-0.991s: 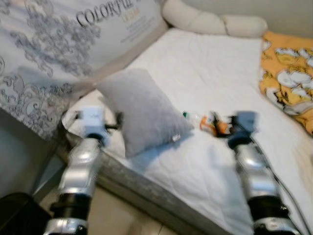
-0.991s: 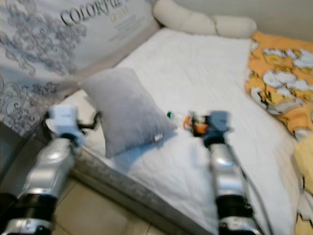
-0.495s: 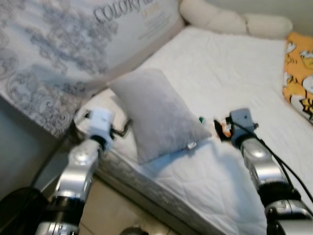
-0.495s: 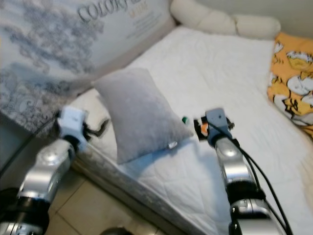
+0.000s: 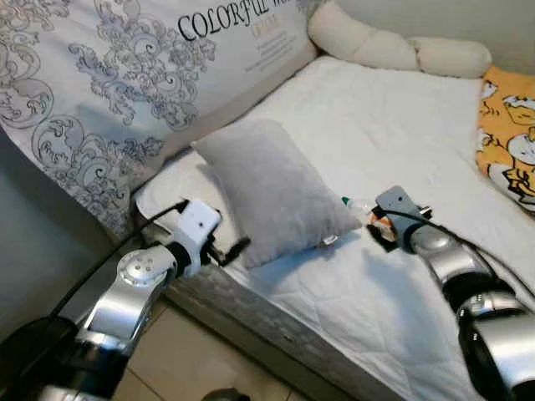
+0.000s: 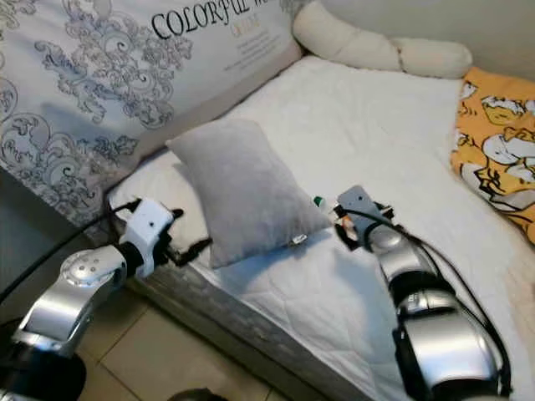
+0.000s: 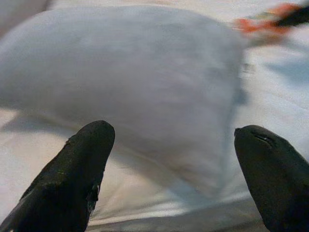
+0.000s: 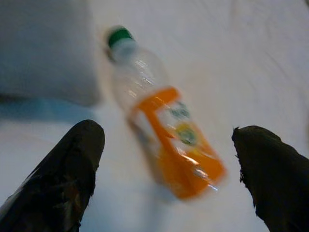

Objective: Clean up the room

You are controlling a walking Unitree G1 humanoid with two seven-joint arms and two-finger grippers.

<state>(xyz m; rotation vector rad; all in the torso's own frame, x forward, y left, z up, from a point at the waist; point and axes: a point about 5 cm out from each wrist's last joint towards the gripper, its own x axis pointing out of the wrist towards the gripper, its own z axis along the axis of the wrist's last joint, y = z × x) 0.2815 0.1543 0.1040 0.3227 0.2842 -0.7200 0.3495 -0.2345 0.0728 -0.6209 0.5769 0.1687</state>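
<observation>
On quilted white bed [image 5: 334,125]: clear plastic bottle [image 8: 161,116], orange label, green cap, lying between spread right gripper [image 8: 164,179] fingers; left gripper [image 7: 178,164] spread facing soft grey pillow [image 5: 272,188].

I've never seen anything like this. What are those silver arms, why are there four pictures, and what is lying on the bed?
The silver arms belong to a humanoid robot tidying a room. The two wide pictures come from the two eyes of a camera on its head, looking down at a bed with a white sheet. The two close-ups come from a camera on each wrist, looking out between that arm's two black fingers.

On the bed lie a grey pillow, a plastic bottle with a green cap and orange label, a cream bolster at the far end and an orange patterned blanket.

The left end effector is open, facing the pillow. The right end effector is open with the bottle lying between its fingers' line of sight. Nothing is held.
</observation>
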